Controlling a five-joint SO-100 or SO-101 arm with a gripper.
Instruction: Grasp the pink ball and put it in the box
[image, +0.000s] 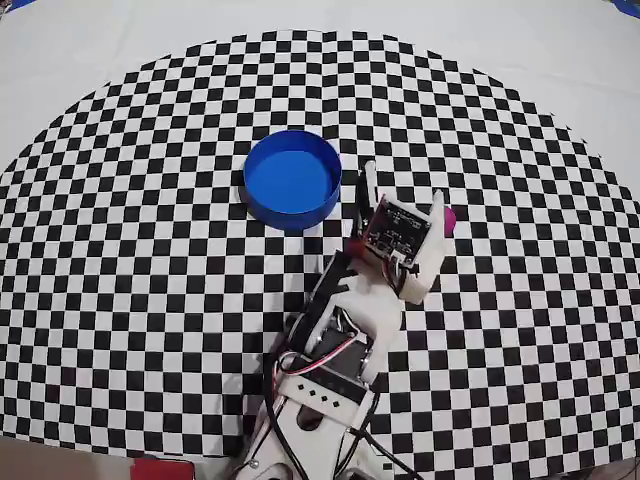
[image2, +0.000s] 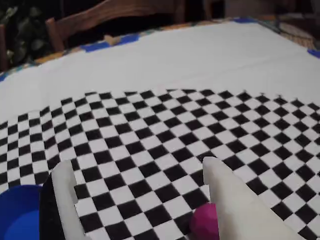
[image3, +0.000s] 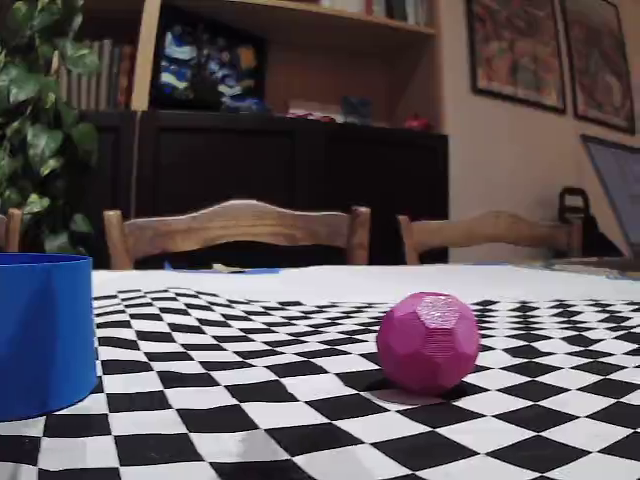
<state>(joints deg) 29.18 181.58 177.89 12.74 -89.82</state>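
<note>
Approach phase, and the grasp is not made yet. Far left of the fixed view, the box (image3: 40, 330) stands on the checkered worktop (image3: 250, 410), empty as the overhead view shows it, up at centre-left of the frame. Moving right in the overhead view, the arm reaches up from the bottom edge, and the tool (image: 403, 200) sits just right of the box, its white fingers (image: 371, 185) spread apart. Right again, the pink ball (image: 449, 220) peeks out at the right edge of the right-hand finger, mostly hidden beneath it. The wrist view tells it better: wide gap of bare checks between the two fingers, and the ball low at bottom centre-right, partly hidden behind the right finger rather than centred in the gap. In the fixed view the ball rests alone on the worktop, right of centre, well apart from the box. By my read, the next move calls for a small shift toward the ball so it sits midway between the fingers, then a lower and a squeeze; closing now would shut on air above it.
</note>
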